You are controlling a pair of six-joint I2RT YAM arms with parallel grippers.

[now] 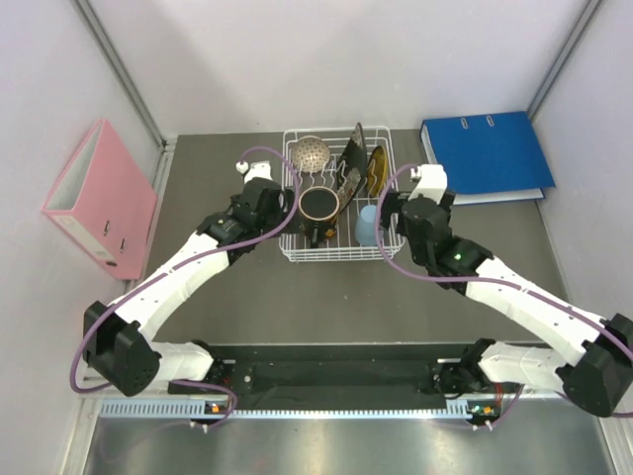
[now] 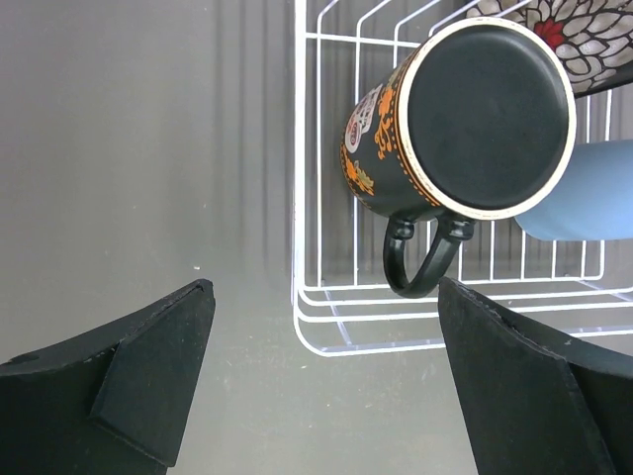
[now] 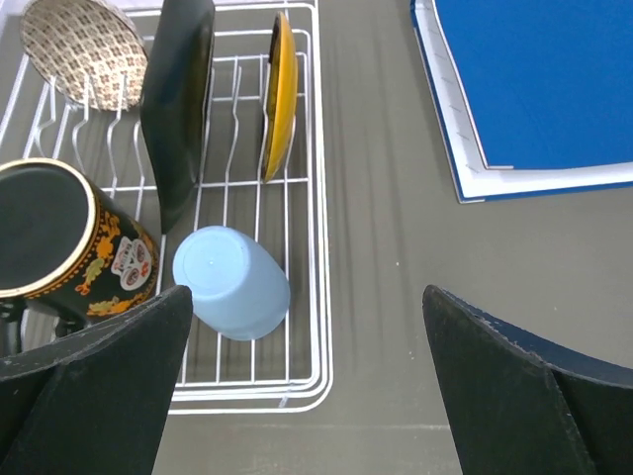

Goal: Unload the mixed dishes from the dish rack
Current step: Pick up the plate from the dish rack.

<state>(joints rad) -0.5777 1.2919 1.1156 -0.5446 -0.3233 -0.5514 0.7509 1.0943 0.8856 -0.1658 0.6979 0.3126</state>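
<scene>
The white wire dish rack point(image 1: 292, 247) stands at the table's middle back. It holds the speckled bowl point(image 1: 311, 151), the dark mug with orange pattern point(image 1: 319, 205), the light-blue cup point(image 1: 367, 226), the dark floral plate point(image 1: 351, 158) and the amber plate point(image 1: 377, 168). My left gripper point(image 1: 285, 204) is open and empty at the rack's left side, near the mug point(image 2: 455, 119). My right gripper point(image 1: 388, 214) is open and empty at the rack's right side, beside the blue cup point(image 3: 232, 282). The mug and cup lie tilted, bottoms toward the cameras.
A blue binder point(image 1: 487, 153) lies flat at the back right, close to the rack point(image 3: 316, 297). A pink binder point(image 1: 99, 198) stands at the left wall. Grey walls enclose the table on three sides.
</scene>
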